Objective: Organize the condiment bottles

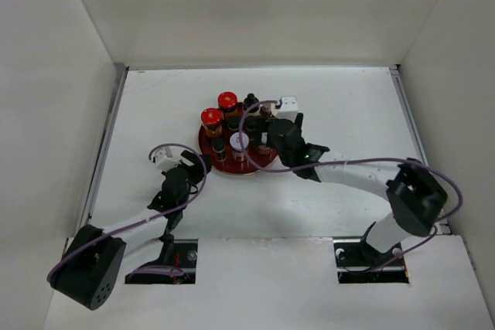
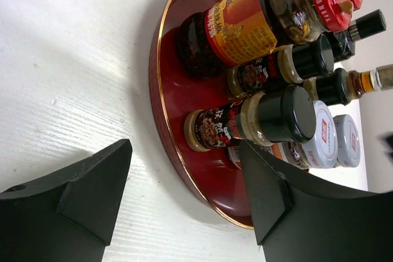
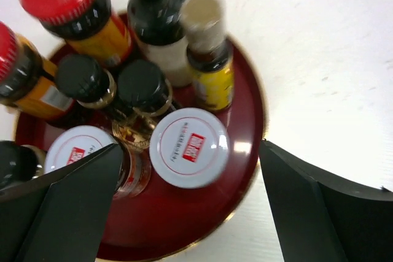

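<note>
The condiment bottles stand packed on a round red tray [image 1: 255,166]. Two red-capped jars [image 1: 211,117] are at its back left. In the right wrist view I see a red-capped jar [image 3: 67,1], black-capped bottles [image 3: 142,84], a pale-capped bottle with a yellow label [image 3: 209,53] and two white-lidded jars [image 3: 189,147]. My right gripper [image 3: 190,148] is open, hovering over the tray with a white-lidded jar between its fingers. My left gripper [image 2: 184,145] is open and empty at the tray's left rim [image 2: 161,96], low over the table, facing a black-capped bottle [image 2: 245,121].
White walls enclose the table on the left, back and right. The right arm [image 1: 348,169] reaches across from the right. The left arm [image 1: 139,218] lies low at the near left. Bare white table surrounds the tray.
</note>
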